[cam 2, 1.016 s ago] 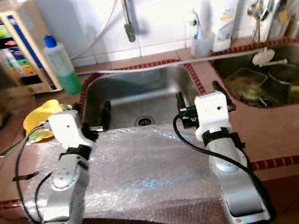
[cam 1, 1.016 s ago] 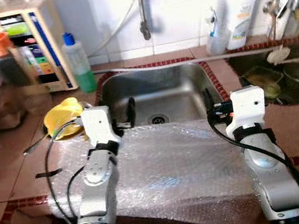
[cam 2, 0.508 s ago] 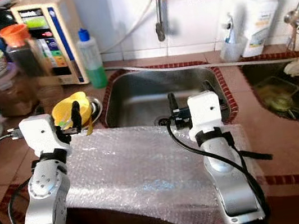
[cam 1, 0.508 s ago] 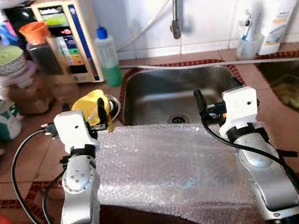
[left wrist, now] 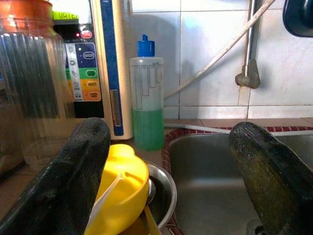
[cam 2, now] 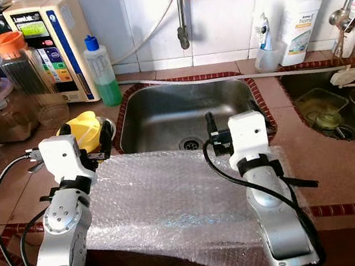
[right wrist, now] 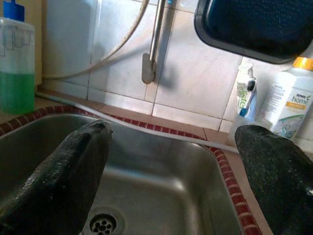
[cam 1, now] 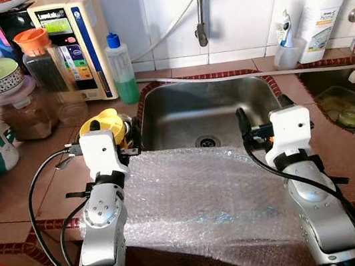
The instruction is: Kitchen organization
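Item: yellow open cup (cam 1: 103, 125) resting in a small steel bowl (left wrist: 164, 193) on the counter, just beside the sink (cam 1: 208, 111) rim and near the green soap bottle (cam 1: 124, 70); the left gripper (cam 1: 115, 134), fingers spread wide and empty, hangs around it. Right gripper (cam 1: 262, 114), likewise wide and empty, hangs at the near sink edge above the bubble wrap sheet (cam 1: 202, 200) draped over the counter front. Risk, as judged: a careless close could tip the bowl into the sink, or either arm could drag the loose sheet off the edge.
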